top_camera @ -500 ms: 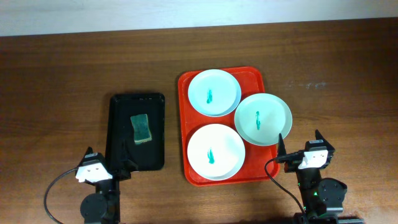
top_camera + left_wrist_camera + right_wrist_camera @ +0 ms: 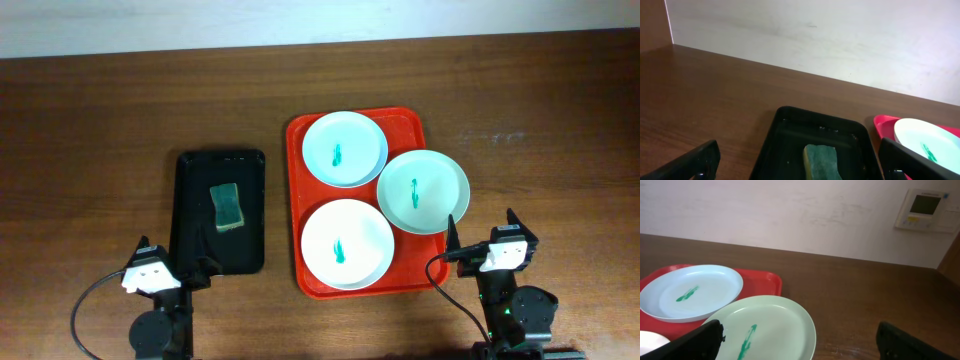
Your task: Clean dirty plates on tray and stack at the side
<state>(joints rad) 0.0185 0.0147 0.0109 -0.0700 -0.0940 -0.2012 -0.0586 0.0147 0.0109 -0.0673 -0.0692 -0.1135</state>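
Note:
The red tray (image 2: 410, 125) lies right of the table's middle with three dirty plates on it, each with a teal smear. The pale blue plate (image 2: 345, 148) is at the far end. At the near end sits the white plate (image 2: 347, 243). The mint green plate (image 2: 422, 190) overhangs the tray's right rim. My right gripper (image 2: 484, 225) stands open just right of the tray, holding nothing. In the right wrist view its fingers (image 2: 695, 342) flank the mint green plate (image 2: 765, 327), short of it. My left gripper (image 2: 172, 255) is open and empty at the near left.
A black tray (image 2: 195, 175) left of the red tray holds a green and yellow sponge (image 2: 228, 205), straight ahead of the left gripper (image 2: 800, 167) as the sponge (image 2: 822, 160). A white wall with a control panel (image 2: 925, 210) closes the far side.

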